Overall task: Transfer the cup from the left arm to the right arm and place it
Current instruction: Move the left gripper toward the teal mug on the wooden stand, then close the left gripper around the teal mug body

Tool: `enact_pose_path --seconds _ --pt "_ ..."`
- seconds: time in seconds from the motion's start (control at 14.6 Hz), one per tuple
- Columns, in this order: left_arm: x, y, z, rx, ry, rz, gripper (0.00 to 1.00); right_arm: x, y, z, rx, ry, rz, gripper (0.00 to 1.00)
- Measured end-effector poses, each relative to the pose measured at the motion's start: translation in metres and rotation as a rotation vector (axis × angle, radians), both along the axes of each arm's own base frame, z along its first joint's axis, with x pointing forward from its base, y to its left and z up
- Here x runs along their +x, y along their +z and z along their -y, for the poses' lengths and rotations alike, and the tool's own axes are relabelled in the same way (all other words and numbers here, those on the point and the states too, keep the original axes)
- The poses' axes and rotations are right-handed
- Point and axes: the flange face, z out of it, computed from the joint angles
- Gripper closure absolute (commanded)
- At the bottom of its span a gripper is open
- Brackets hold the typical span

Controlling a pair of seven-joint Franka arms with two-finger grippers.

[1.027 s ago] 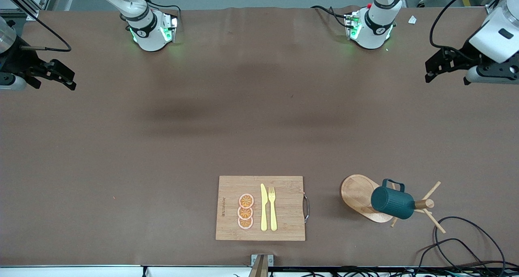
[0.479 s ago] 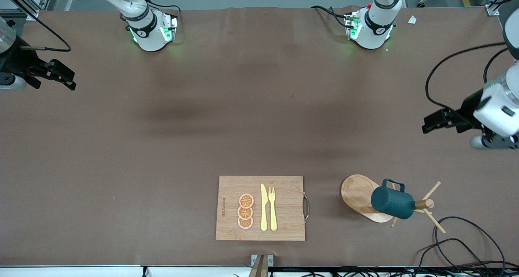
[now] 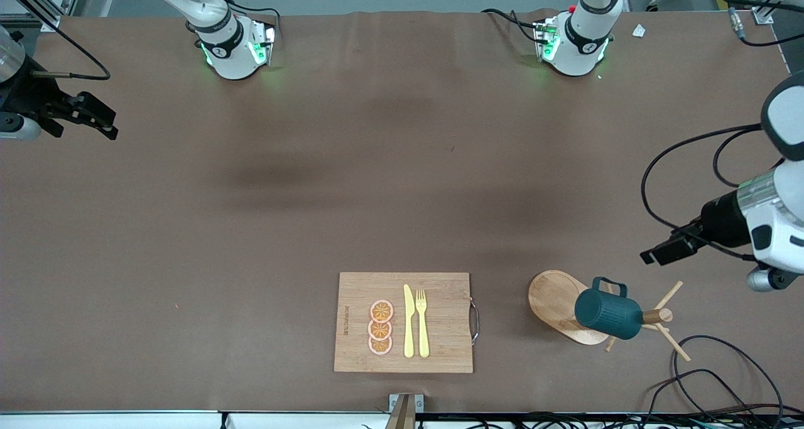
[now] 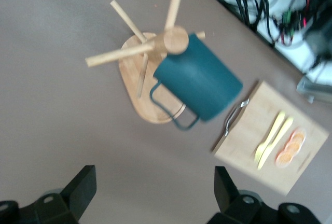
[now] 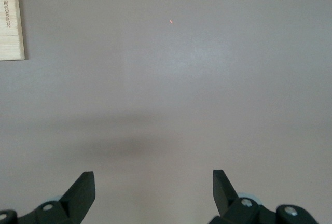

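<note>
Left hand (image 3: 656, 254) open above table near cup (image 3: 608, 314) on rack (image 3: 656, 316).

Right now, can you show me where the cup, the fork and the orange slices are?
cup (image 3: 608, 314), front view, on its ribbed side
fork (image 3: 422, 325), front view, on its handle
orange slices (image 3: 380, 328), front view, on the middle slice

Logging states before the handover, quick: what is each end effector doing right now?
Left end effector: open, empty, over the table near the cup hanging on its wooden rack.
Right end effector: open, empty, waiting over bare table.
</note>
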Motion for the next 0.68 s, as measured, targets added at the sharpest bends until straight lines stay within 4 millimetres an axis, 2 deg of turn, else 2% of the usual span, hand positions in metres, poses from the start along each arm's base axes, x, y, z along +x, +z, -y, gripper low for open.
enact_pose_path --seconds 0.21,0.41,0.48,0.68 --pt "0.017 -0.023 0.013 -0.046 0.252 -0.011 0.00 0.000 0.000 0.000 0.000 0.000 0.000 0.00" --pt "0.031 -0.053 0.043 -0.081 0.409 -0.030 0.00 0.000 0.000 0.000 0.000 0.000 0.001 0.00" --pt "0.035 -0.062 0.051 -0.092 0.452 -0.031 0.04 0.000 0.000 0.000 0.000 0.000 0.001 0.00" --pt "0.043 -0.079 0.052 -0.101 0.505 -0.045 0.06 0.000 0.000 0.000 0.000 0.000 0.001 0.00"
